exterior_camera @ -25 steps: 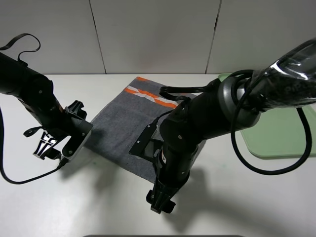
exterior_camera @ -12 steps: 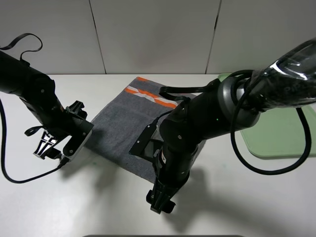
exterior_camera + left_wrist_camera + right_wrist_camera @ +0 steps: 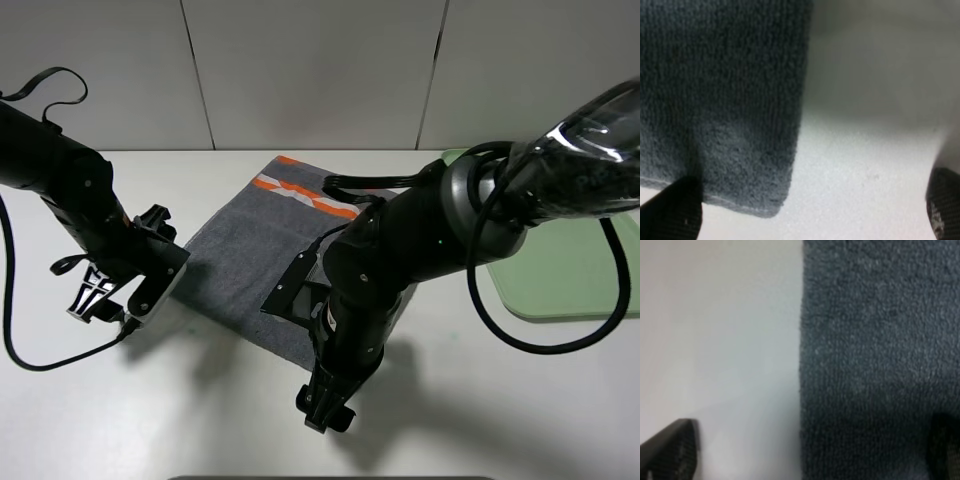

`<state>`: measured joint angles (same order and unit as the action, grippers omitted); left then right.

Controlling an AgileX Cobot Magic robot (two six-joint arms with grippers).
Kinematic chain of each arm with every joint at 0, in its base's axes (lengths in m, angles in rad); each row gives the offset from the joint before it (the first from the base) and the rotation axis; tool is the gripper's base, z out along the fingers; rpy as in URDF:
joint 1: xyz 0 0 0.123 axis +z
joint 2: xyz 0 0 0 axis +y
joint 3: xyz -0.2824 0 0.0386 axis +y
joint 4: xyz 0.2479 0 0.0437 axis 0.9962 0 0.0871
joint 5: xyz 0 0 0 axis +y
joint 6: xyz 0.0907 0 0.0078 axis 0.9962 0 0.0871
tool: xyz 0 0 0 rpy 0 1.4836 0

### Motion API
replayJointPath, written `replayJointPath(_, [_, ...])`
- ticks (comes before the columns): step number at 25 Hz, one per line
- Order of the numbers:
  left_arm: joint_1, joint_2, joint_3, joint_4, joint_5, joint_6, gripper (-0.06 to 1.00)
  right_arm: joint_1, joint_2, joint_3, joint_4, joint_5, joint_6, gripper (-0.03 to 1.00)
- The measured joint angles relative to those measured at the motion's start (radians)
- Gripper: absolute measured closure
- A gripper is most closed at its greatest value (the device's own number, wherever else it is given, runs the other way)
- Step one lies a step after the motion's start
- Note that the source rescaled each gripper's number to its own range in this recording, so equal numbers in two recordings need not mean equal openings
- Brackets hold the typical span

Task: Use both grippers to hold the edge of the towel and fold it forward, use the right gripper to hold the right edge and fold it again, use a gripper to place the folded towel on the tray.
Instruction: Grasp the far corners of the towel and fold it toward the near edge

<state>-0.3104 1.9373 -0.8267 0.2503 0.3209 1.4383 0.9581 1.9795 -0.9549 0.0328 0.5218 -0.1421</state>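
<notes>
The dark grey towel (image 3: 250,250) lies flat mid-table, its orange-and-white band at the far end. My left gripper (image 3: 120,300) hovers at the towel's left corner. In the left wrist view that gripper (image 3: 807,210) is open, one fingertip (image 3: 670,212) over the towel (image 3: 725,100) and the other over bare table. My right gripper (image 3: 325,405) hangs by the towel's near corner, the bulky arm covering the cloth's right part. In the right wrist view it (image 3: 807,452) is open and straddles the edge of the towel (image 3: 875,350). The pale green tray (image 3: 560,290) sits at the right.
The white table (image 3: 150,400) runs around the towel, with a grey panelled wall (image 3: 320,70) behind it. The right arm's plastic-wrapped upper section (image 3: 590,130) hangs over the tray's far part, and a black cable (image 3: 520,335) loops over its near-left side.
</notes>
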Motion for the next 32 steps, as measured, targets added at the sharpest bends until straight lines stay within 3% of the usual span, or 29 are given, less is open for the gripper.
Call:
replayJointPath(5, [0.005, 0.0, 0.0, -0.038, 0.0, 0.01, 0.06, 0.0, 0.0, 0.0, 0.0, 0.001, 0.0, -0.03])
replayJointPath(9, [0.007, 0.0, 0.0, -0.045, 0.003, 0.014, 0.15, 0.0, 0.0, 0.0, 0.0, 0.001, 0.0, -0.03])
replayJointPath(13, [0.007, 0.002, 0.005, -0.049, 0.025, 0.014, 0.32, 0.0, 0.0, 0.0, 0.0, 0.001, 0.0, -0.03])
replayJointPath(18, [0.007, 0.002, 0.008, -0.074, 0.019, 0.01, 0.61, 0.0, 0.0, 0.0, 0.0, 0.001, -0.007, -0.03])
replayJointPath(21, [0.007, 0.003, 0.008, -0.083, -0.004, 0.008, 0.7, 0.0, 0.0, 0.0, 0.0, 0.002, -0.008, -0.03])
replayJointPath(32, [0.007, 0.007, 0.011, -0.098, -0.081, 0.003, 0.74, 0.0, 0.0, 0.0, 0.0, 0.002, -0.01, -0.03])
